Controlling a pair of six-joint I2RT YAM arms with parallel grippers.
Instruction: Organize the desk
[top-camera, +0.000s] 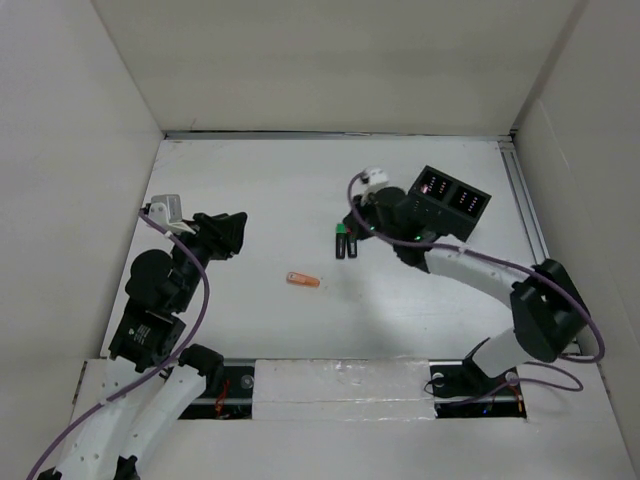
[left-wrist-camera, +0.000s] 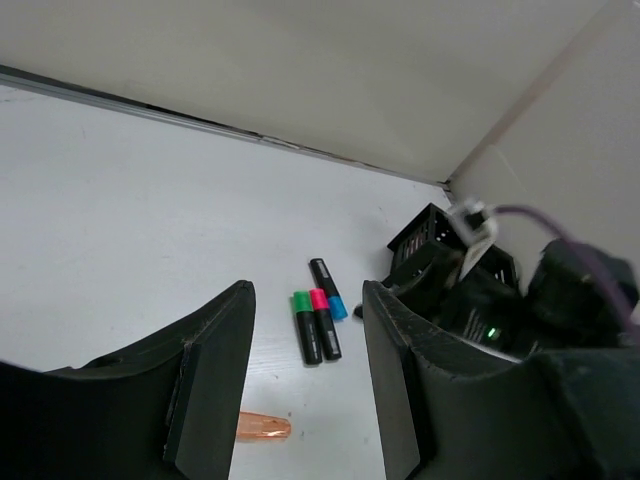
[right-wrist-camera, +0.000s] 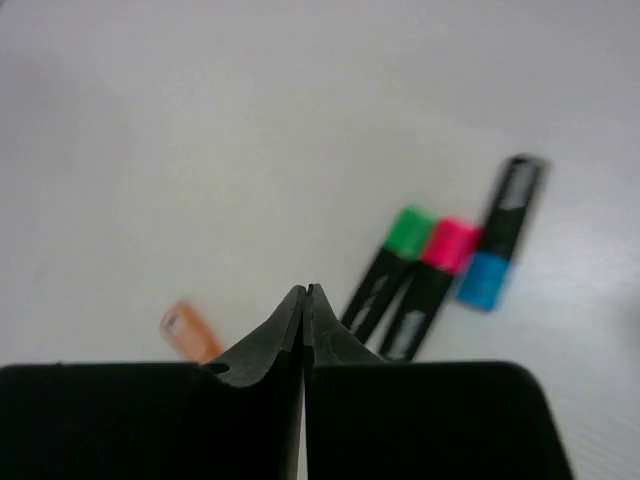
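Observation:
The white desk (top-camera: 260, 190) holds three black highlighters with green (left-wrist-camera: 306, 340), pink (left-wrist-camera: 324, 325) and blue (left-wrist-camera: 328, 288) caps, lying side by side at mid-table (top-camera: 345, 243). They also show in the right wrist view: green (right-wrist-camera: 390, 265), pink (right-wrist-camera: 430, 285), blue (right-wrist-camera: 500, 240). A small orange marker (top-camera: 303, 280) lies alone to their front left. My right gripper (top-camera: 360, 225) hovers just right of the highlighters, shut and empty (right-wrist-camera: 305, 292). My left gripper (top-camera: 240, 235) is open and empty at the left, its jaws facing the highlighters (left-wrist-camera: 305, 295).
A black two-compartment box (top-camera: 450, 200) stands at the back right, just behind my right arm (left-wrist-camera: 520, 310). White wall panels enclose the desk, with metal rails (top-camera: 525, 215) along its edges. The orange marker also shows in both wrist views (left-wrist-camera: 263, 427) (right-wrist-camera: 190, 332).

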